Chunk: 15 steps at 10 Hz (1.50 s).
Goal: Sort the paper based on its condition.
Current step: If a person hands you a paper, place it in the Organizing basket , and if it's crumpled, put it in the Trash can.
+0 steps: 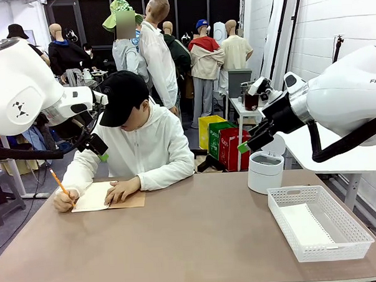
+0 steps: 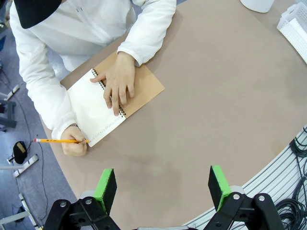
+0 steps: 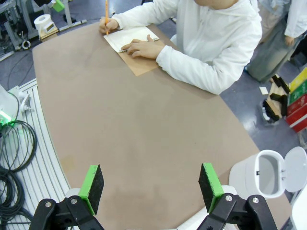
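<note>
A white sheet of paper [image 1: 304, 226] with small holes along one edge lies flat inside the white mesh basket [image 1: 280, 219] at the right of the table. My left gripper [image 1: 100, 151] hangs open high over the table's left side, in front of the person; in the left wrist view its green pads [image 2: 105, 188] stand wide apart with nothing between them. My right gripper [image 1: 250, 141] is open too, raised above the right side, and the gripper [image 3: 151, 179] holds nothing in the right wrist view.
A person in a white hoodie writes with an orange pencil [image 2: 57, 141] on a spiral notebook [image 2: 96, 108] with a brown cover at the far left, one hand [image 2: 117, 84] pressed on it. A white bin [image 1: 265, 169] with its lid up stands behind the basket.
</note>
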Each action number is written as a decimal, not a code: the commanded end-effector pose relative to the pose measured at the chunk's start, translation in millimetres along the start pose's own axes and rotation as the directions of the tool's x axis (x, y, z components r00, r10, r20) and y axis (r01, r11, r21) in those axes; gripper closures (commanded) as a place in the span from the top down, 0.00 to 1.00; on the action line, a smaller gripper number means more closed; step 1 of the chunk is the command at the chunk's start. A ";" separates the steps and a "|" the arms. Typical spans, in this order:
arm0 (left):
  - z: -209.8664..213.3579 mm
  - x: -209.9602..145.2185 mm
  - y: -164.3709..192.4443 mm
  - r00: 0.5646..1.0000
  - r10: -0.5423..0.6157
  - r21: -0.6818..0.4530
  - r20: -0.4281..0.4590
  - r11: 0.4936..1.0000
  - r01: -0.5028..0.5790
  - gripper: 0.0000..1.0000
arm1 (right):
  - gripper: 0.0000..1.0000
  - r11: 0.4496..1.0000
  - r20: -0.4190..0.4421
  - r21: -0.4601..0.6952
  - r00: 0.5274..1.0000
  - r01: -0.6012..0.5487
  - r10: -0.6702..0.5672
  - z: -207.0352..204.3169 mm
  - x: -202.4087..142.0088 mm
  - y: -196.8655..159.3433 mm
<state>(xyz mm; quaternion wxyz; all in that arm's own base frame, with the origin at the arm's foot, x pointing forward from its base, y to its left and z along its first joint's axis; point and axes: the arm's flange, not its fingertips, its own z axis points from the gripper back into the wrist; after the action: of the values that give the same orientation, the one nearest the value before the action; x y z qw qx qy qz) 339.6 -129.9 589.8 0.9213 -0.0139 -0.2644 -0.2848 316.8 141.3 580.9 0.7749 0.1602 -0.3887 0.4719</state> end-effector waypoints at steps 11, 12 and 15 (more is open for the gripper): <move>0.5 -0.4 1.3 1.000 -0.002 -0.001 0.002 1.000 0.002 1.00 | 1.00 1.000 -0.002 -0.004 1.000 0.000 0.000 0.0 -0.3 -0.2; 0.5 -0.4 1.3 1.000 -0.002 -0.001 0.002 1.000 0.002 1.00 | 1.00 1.000 -0.002 -0.004 1.000 0.000 0.000 0.0 -0.3 -0.2; 0.5 -0.4 1.3 1.000 -0.002 -0.001 0.002 1.000 0.002 1.00 | 1.00 1.000 -0.002 -0.004 1.000 0.000 0.000 0.0 -0.3 -0.2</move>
<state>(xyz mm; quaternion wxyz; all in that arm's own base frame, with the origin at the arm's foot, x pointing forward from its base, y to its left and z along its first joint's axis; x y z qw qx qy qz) 339.6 -129.9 589.8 0.9213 -0.0139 -0.2644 -0.2848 316.8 141.3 580.9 0.7749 0.1602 -0.3887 0.4719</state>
